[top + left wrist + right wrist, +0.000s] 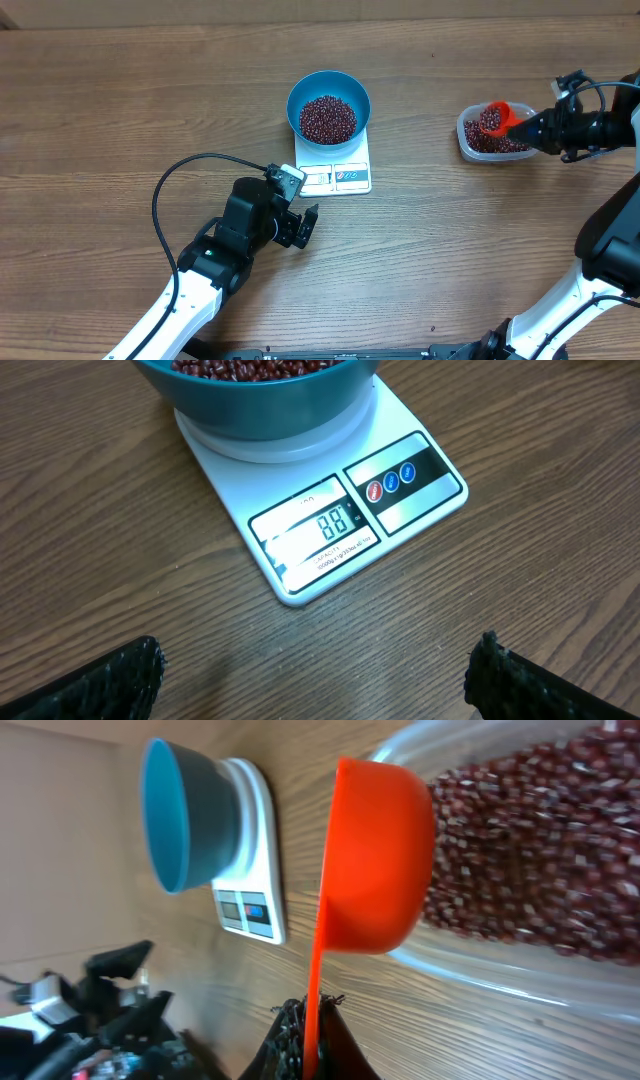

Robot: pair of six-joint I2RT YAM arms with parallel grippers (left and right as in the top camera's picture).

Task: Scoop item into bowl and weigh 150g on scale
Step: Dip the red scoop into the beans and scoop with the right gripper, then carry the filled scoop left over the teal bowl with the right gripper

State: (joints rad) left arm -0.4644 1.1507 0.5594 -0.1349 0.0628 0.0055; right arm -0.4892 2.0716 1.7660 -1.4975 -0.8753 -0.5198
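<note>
Orange scoop (505, 115) over the tub (463, 135): scooping step in hand.
Overhead, we find the right gripper (540, 127) holding the scoop, loaded with beans (328, 118), above the clear tub; the blue bowl (329, 74), part-filled, sits on the scale (352, 180). Left wrist: left gripper (315, 680) spread, empty; display (335, 523) reads 88. Right wrist: jaws pinch the handle (315, 970). Next, we judge, a level carry to the bowl.

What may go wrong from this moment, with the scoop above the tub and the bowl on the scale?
1. The orange scoop, held by its thin handle in the shut right gripper, carries beans; they may spill on the table on the way to the blue bowl.
2. The open left gripper sits close to the front edge of the scale; a bump could disturb the reading.
</note>
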